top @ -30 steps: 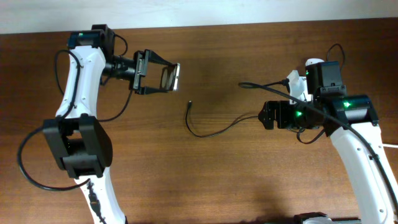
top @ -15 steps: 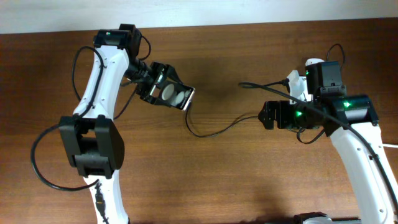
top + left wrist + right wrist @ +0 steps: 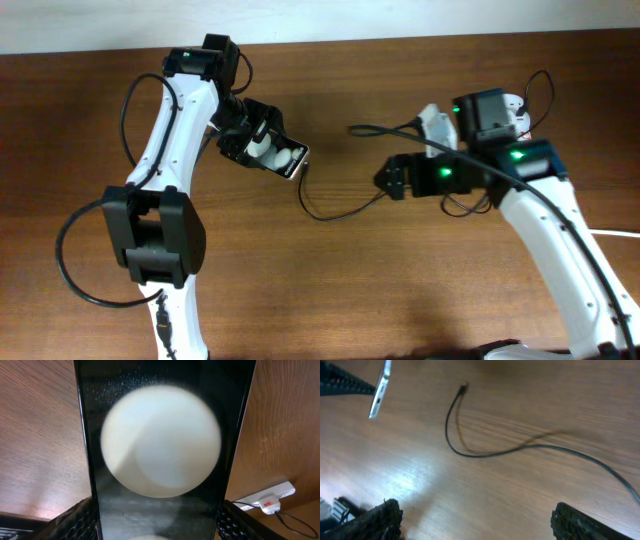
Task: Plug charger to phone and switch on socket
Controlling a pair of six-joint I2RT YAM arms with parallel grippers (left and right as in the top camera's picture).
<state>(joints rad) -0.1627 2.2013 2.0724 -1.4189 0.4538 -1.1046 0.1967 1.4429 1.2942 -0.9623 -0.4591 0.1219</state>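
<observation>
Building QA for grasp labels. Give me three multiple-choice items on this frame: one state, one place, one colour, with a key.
1. The right gripper is:
A. open and empty
B. fully shut
C. gripping something

2. The phone is:
A. lying flat
B. held in the left gripper
C. out of view

3. The charger cable is:
A. white
B. black
C. red

Key:
1 A: in the right wrist view its fingers stand wide apart with only wood between them.
2 B: in the left wrist view the fingers flank the phone's two long edges.
3 B: it shows as a thin black line across the wood.
</observation>
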